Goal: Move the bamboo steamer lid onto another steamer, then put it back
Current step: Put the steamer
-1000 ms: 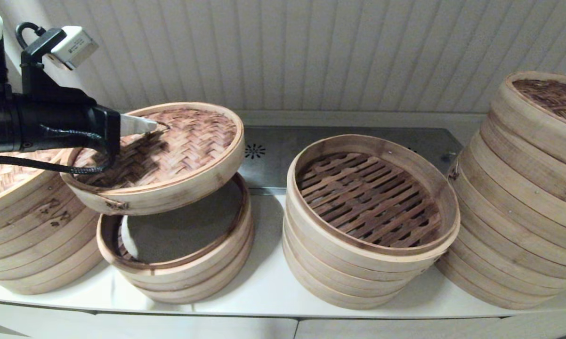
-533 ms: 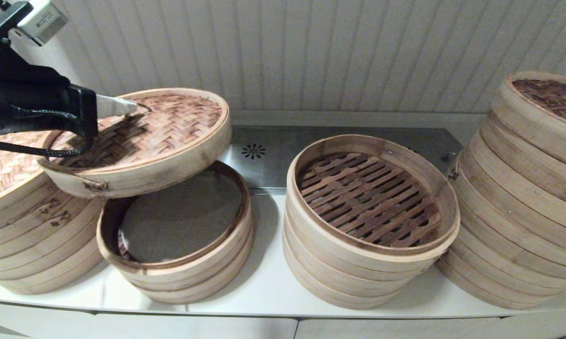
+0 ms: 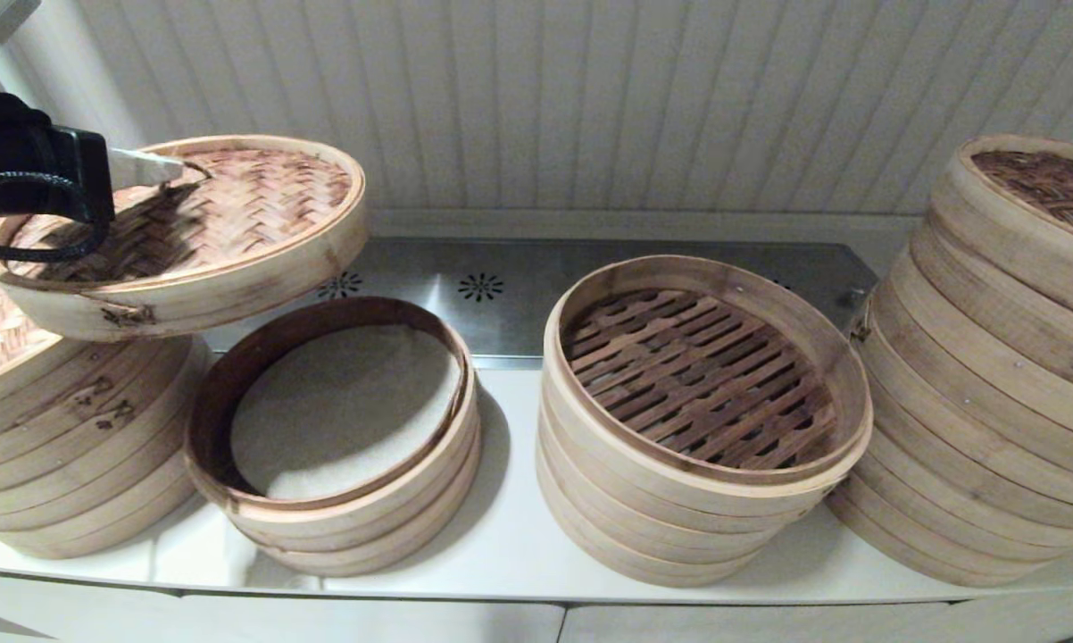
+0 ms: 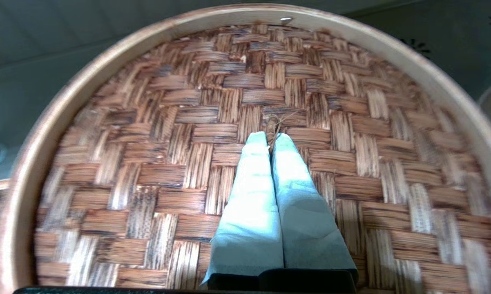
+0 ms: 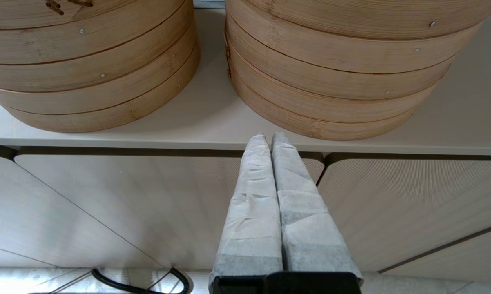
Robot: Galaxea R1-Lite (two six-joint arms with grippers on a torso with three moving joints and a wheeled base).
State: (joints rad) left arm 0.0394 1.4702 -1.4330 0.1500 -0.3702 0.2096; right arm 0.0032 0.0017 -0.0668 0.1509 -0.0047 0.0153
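Lid (image 3: 197, 228) hangs in the upper left of the head view, tilted, its near rim low, partly over the far-left steamer stack (image 3: 72, 446). The left gripper (image 3: 172, 166) is clenched on the small loop (image 4: 272, 127) at the lid's centre, so the lid hangs just below its fingers. Lower centre-left sits the open steamer (image 3: 340, 500), uncovered. The right gripper (image 5: 268, 136), fingers pressed together and holding nothing, is parked below the counter edge (image 5: 106, 143).

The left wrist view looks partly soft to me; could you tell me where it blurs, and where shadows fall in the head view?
Left wrist view: the lid smears toward its rim, sharper near the left pincer. Head view: the pincer shadows the lid's weave.
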